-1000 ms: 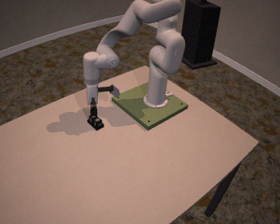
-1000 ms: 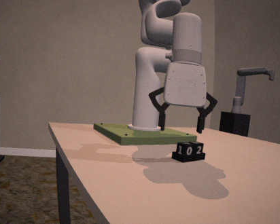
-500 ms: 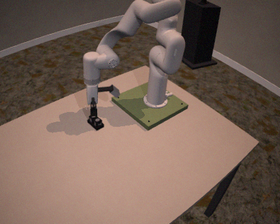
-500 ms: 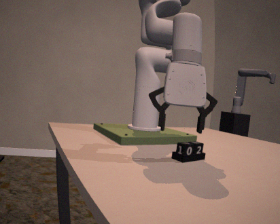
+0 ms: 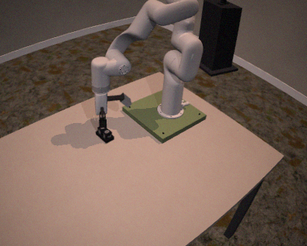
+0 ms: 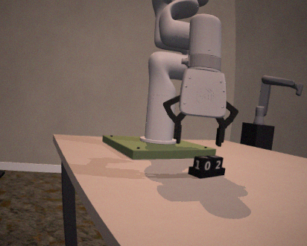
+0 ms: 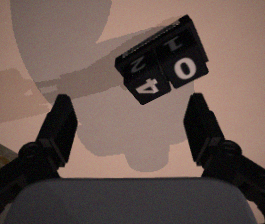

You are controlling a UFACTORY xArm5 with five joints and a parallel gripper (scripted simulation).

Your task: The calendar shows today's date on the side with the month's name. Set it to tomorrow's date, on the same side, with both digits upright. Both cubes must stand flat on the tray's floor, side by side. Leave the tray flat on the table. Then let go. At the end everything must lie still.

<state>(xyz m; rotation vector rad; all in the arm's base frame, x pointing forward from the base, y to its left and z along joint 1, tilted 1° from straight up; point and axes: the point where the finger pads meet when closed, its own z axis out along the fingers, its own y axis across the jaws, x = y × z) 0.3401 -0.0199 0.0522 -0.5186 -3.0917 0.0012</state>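
The black tray (image 6: pixel 195 172) stands on the table with two black cubes side by side in it. The month's lettering runs along its base-facing side, at the top left in the wrist view. On that side the left cube (image 7: pixel 145 85) shows 2 and the right cube (image 7: pixel 185 70) shows 1, so it reads 12. Their tops show 4 and 0. The exterior camera sees the back side with 0 and 2, and a 1 on the end. My gripper (image 6: pixel 199 142) (image 7: pixel 130 107) is open and empty, its fingertips above the calendar, whose long side lies slanted to the fingers.
The green base plate (image 5: pixel 142 120) (image 6: pixel 168 152) carries the arm beside the calendar. The table (image 5: pixel 138 194) has an edge a short way beyond the calendar in the top view. The arm's shadow falls around the tray.
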